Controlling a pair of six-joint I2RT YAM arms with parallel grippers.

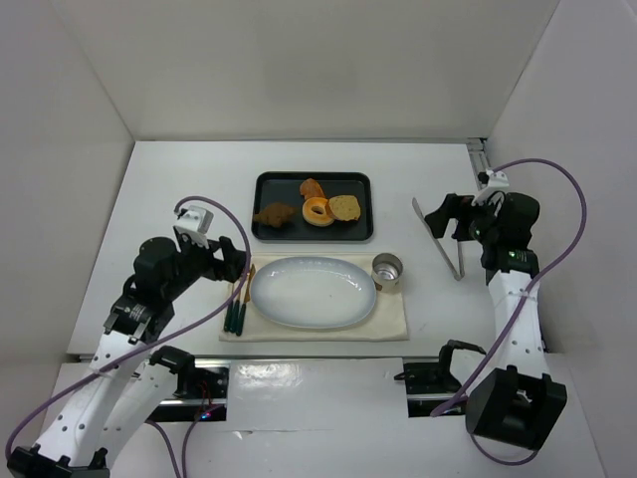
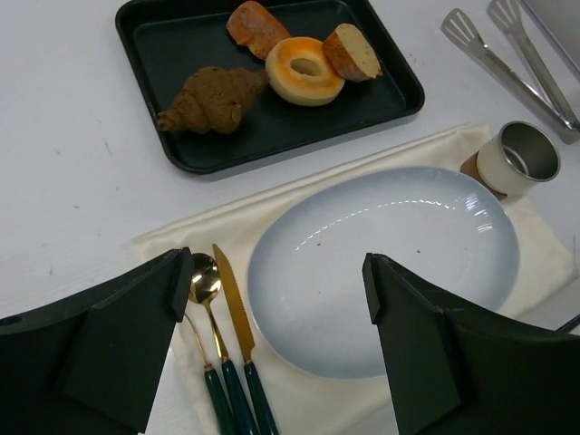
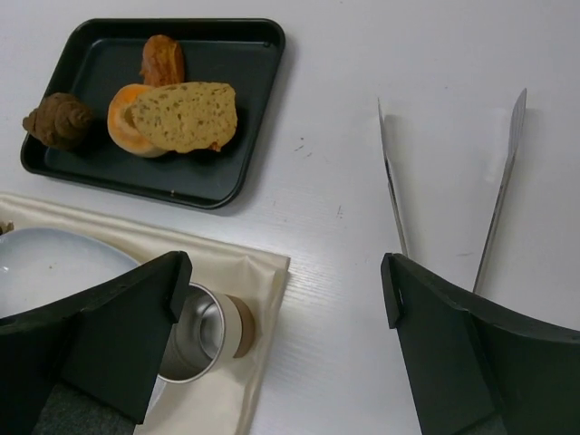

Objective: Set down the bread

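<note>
One white table carries everything.

Two arms stand at its near edge. The left gripper hangs over the left end of the cloth, above the cutlery. Its fingers are spread wide and hold nothing. The right gripper hangs over bare table at the right, by the tongs. It is likewise spread wide, with nothing between the fingers.

- Cream cloth: lies flat near the front centre, under the plate, cutlery and cup.
- Oval plate: pale blue-white, in the middle of the cloth, nothing on it.
- Black tray: just behind the cloth and apart from it. It holds four baked items.
- Metal tongs: lie on the table right of the tray, arms splayed.
- Cutlery: three gold pieces with dark green handles, including a spoon and a knife. They lie side by side on the cloth, just left of the plate.
- Metal cup: at the plate's right end, on the cloth's back right corner.
- The bread: at the right end of the tray, tilted up on its edge and leaning against the doughnut. The crumb face shows clearly in the right wrist view.
- Orange ring doughnut: mid-tray, touching the bread.
- Dark brown pastry: left part of the tray.
- Reddish-brown piece: behind the doughnut.
</note>
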